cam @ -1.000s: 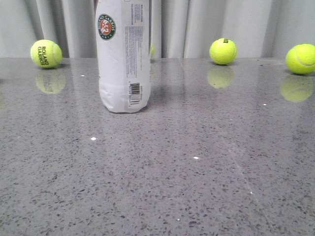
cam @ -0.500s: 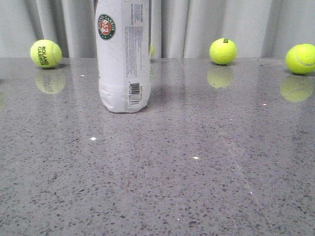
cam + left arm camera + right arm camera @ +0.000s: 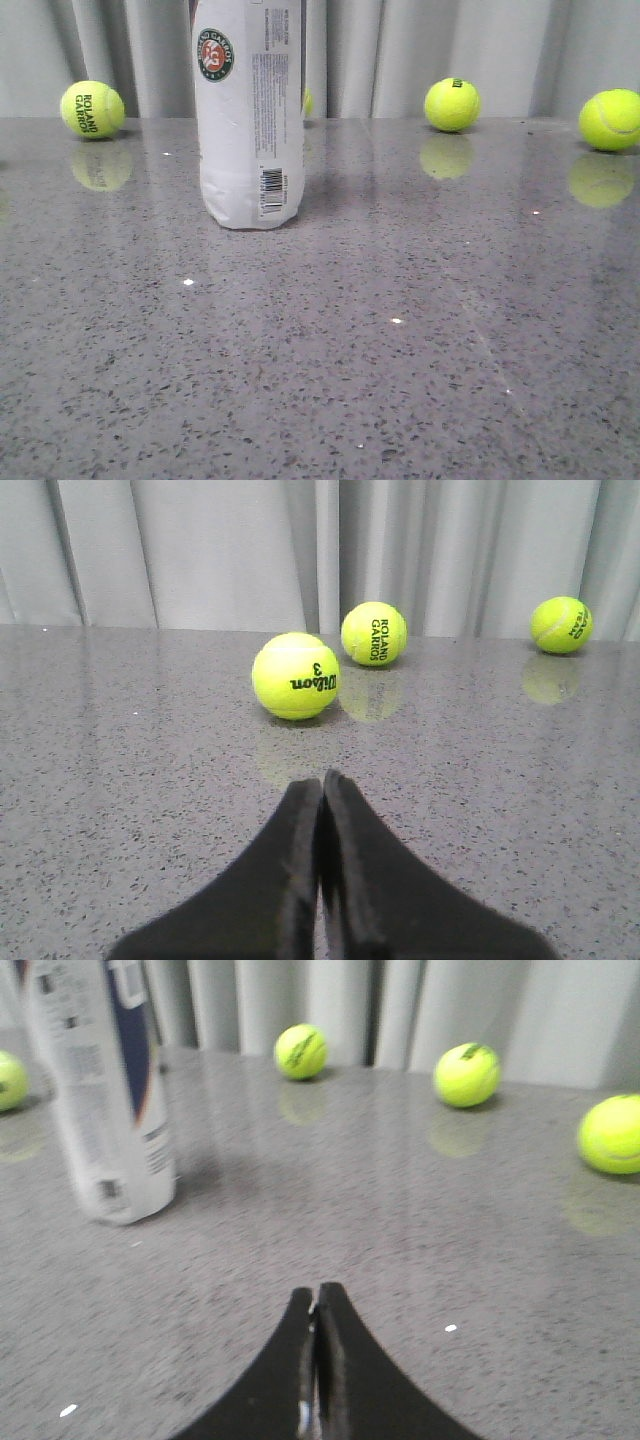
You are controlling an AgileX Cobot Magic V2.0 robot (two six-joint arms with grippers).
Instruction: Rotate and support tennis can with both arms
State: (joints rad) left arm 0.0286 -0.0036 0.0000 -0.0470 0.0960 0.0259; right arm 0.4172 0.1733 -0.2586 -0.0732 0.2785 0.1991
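The tennis can point(image 3: 251, 115) stands upright on the grey table, left of centre in the front view, its round green-orange logo and barcode facing the camera; its top is cut off by the frame. The right wrist view shows the tennis can point(image 3: 100, 1090) upright, with its navy-orange swoosh. Neither arm appears in the front view. My right gripper point(image 3: 317, 1292) is shut with nothing in it, well short of the can. My left gripper point(image 3: 322, 780) is shut too, pointing at tennis balls, with the can out of its view.
Yellow-green tennis balls lie along the back of the grey speckled table point(image 3: 400, 350): one at the left point(image 3: 92, 109), one right of centre point(image 3: 452, 104), one at the far right point(image 3: 610, 120). A Wilson ball point(image 3: 295, 675) lies ahead of the left gripper. Grey curtains hang behind.
The front view shifted very slightly; the can and balls stand where they were. No gripper has entered that view.
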